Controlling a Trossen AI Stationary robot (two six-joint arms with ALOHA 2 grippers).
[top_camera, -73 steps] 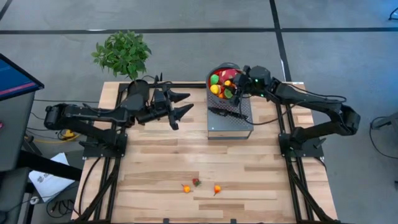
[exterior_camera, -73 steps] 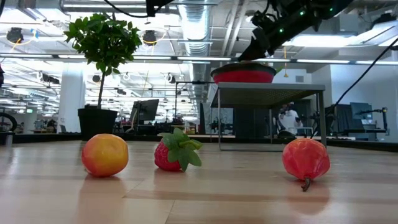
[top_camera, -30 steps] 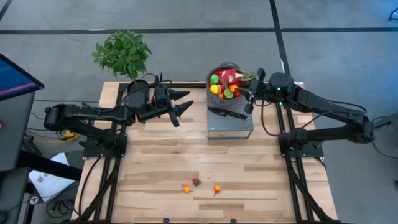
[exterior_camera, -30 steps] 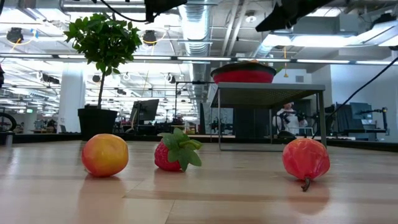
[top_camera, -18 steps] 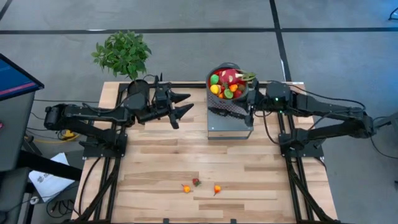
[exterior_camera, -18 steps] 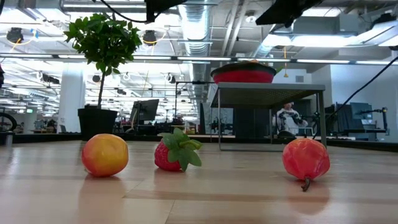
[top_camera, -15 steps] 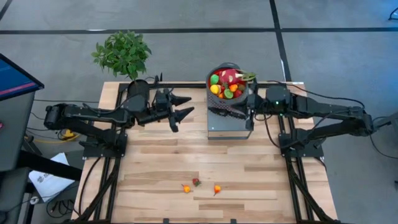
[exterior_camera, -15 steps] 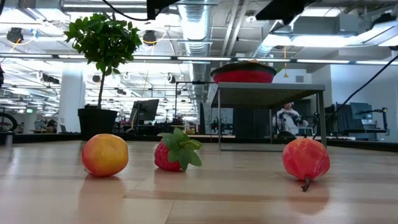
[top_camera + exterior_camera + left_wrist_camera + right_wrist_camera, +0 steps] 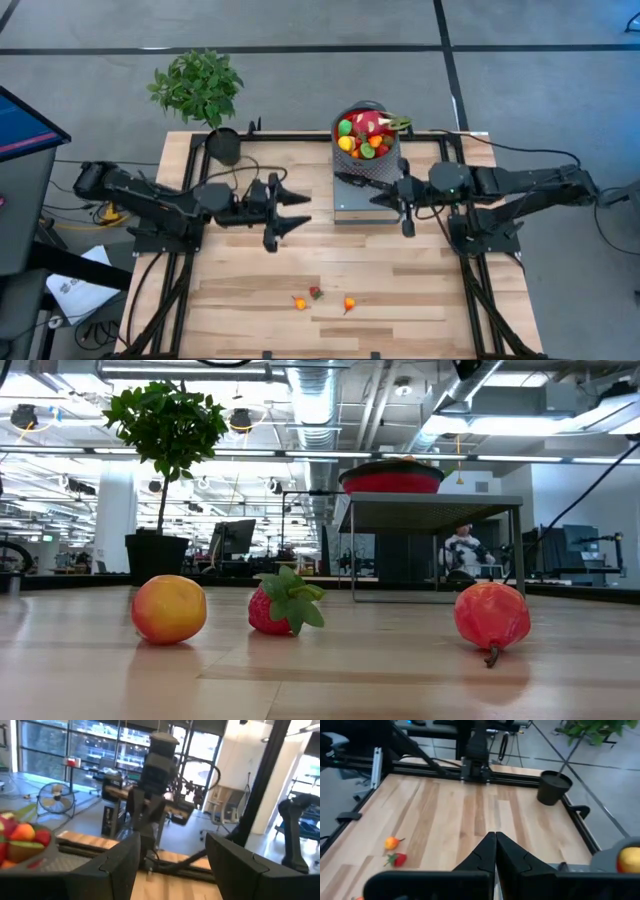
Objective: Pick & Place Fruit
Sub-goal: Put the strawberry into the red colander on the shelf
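An open lab: exposed ceiling ducts (image 9: 320, 400), workstation monitors (image 9: 235, 540), concrete floor (image 9: 300, 25).

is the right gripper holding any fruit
No, the right gripper has its fingers pressed together with nothing between them.

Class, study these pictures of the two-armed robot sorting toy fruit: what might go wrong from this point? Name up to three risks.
1. The red bowl is heaped with fruit; the dragon fruit on top may roll out if nudged.
2. The knife lies near the right gripper, which is shut and empty; a swing might knock it off the grey stand.
3. The three small fruits lie close together, so a grasp could push neighbours away.
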